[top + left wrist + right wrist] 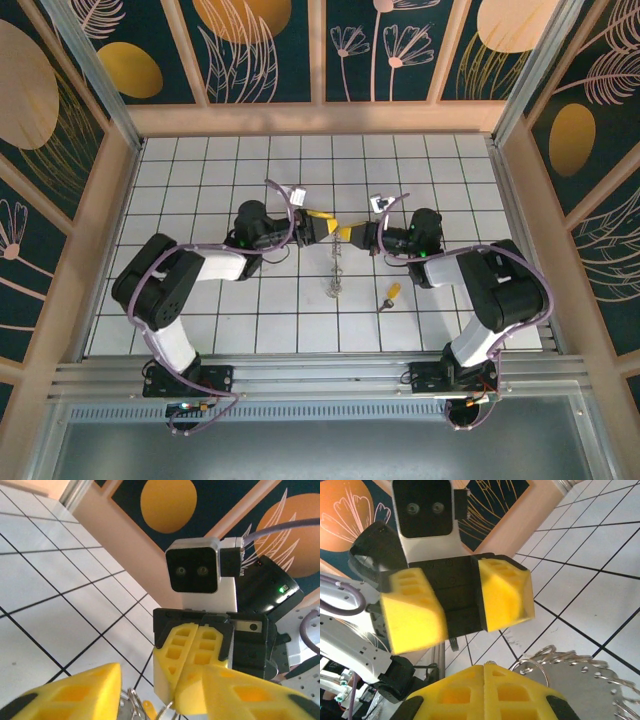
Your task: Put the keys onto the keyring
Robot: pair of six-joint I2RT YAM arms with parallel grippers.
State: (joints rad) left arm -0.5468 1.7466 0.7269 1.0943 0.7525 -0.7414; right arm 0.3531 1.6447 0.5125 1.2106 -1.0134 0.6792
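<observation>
The keyring (335, 272) hangs over the tiles at mid-table between the two grippers, a silvery loop with a bumpy rim (585, 680). My right gripper (348, 236) is shut on the keyring's thin wire, which pokes out at the tips of its closed yellow fingers (485, 667). Facing it from the left, my left gripper (322, 226) stands open, its two yellow fingers (505, 595) well apart. The keyring's small rings (127, 700) show beside its left finger. The key (390, 294), with a silver blade and a yellow-orange head, lies on the tiles to the right of the hanging keyring, apart from both grippers.
White tiled floor (220, 180) with dark grout lines, walled by wooden-framed patterned panels (320, 115) at the back and both sides. Both arm bases sit on the metal rail (320, 375) at the near edge. Open floor lies behind and in front of the grippers.
</observation>
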